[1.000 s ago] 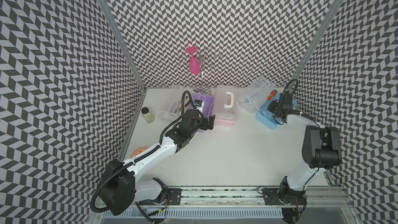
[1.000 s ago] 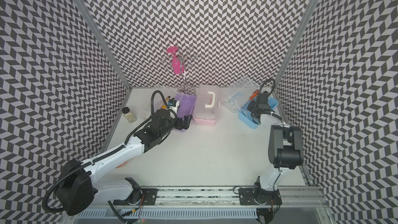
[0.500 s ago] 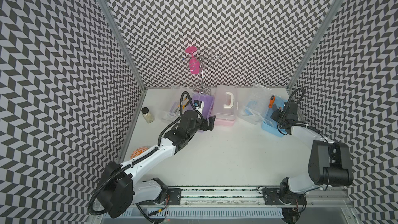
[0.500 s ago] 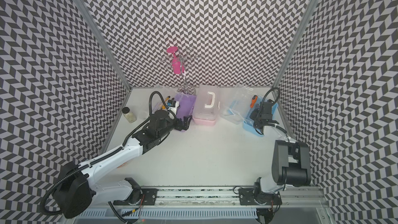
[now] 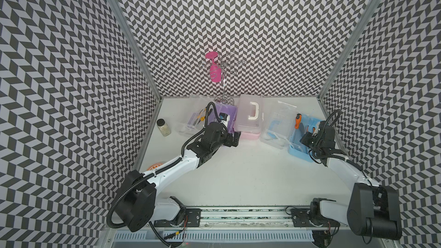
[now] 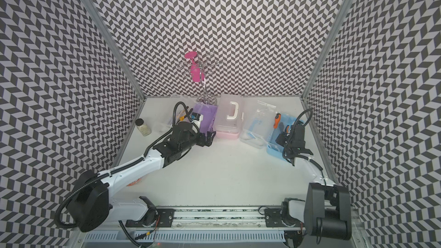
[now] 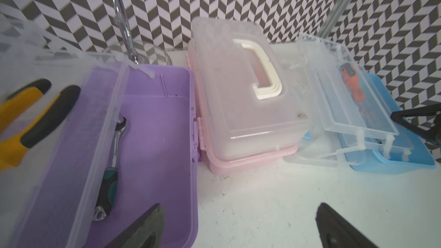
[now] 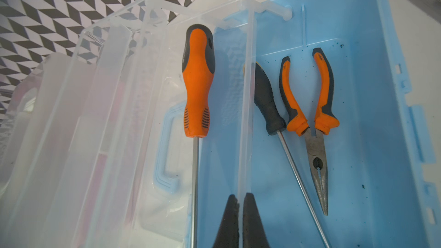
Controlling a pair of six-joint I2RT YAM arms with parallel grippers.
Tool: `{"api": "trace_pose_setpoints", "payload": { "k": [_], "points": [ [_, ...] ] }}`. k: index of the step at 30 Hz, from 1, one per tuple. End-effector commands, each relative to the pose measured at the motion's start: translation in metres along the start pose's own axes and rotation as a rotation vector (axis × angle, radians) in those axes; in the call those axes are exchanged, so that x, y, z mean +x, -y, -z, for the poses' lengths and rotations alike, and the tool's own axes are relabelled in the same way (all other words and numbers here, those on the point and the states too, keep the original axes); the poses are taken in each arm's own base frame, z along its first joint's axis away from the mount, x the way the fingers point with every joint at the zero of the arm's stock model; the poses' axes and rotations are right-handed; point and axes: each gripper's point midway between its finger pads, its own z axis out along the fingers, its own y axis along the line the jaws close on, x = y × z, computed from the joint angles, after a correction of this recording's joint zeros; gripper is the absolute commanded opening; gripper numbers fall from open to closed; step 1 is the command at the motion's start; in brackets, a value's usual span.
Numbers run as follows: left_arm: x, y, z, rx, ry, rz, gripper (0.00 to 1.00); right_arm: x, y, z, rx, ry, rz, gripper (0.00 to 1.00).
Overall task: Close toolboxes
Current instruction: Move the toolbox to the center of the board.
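Both top views hide the grip; close up we see the right end effector (image 8: 241,202) pinched on the tray (image 8: 246,106) wall of the open blue box (image 5: 297,149), centre right. The left end effector (image 7: 239,207) gapes by the open purple box (image 7: 155,127); pink box (image 7: 238,106) between, closed. Open worktop (image 5: 250,175) spreads below.

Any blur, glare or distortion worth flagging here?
Left wrist: yellow-black pliers handles smeared, white handle on the pink plastic toolbox blooms. Right wrist: orange-grey screwdriver crisp, clear plastic tray under it milky. Both top views: sharp, chevron walls splay outward.
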Motion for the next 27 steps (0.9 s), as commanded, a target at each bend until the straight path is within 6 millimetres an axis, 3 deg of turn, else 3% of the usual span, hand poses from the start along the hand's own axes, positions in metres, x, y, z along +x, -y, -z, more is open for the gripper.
{"api": "trace_pose_setpoints", "payload": {
  "k": [1,4,12,17,22,27],
  "points": [
    [0.003,0.007,-0.01,0.024,-0.04,0.009,0.99,0.072,0.016,0.005,0.019,-0.255,-0.017,0.01],
    [0.016,0.008,-0.026,0.008,-0.094,0.002,0.99,0.072,0.01,0.006,-0.007,-0.262,-0.013,0.01],
    [0.028,0.034,-0.063,0.043,-0.165,-0.052,0.98,0.075,0.005,0.006,-0.034,-0.269,0.003,0.01],
    [0.036,0.039,-0.084,0.038,-0.201,-0.067,0.98,0.074,0.006,0.004,-0.032,-0.262,0.008,0.01],
    [0.033,0.039,-0.107,0.027,-0.207,-0.077,0.98,0.073,0.002,0.005,-0.049,-0.26,0.011,0.01],
    [0.019,0.036,-0.129,0.023,-0.189,-0.075,0.98,0.073,0.0,0.006,-0.064,-0.26,0.012,0.01]
  ]
}}
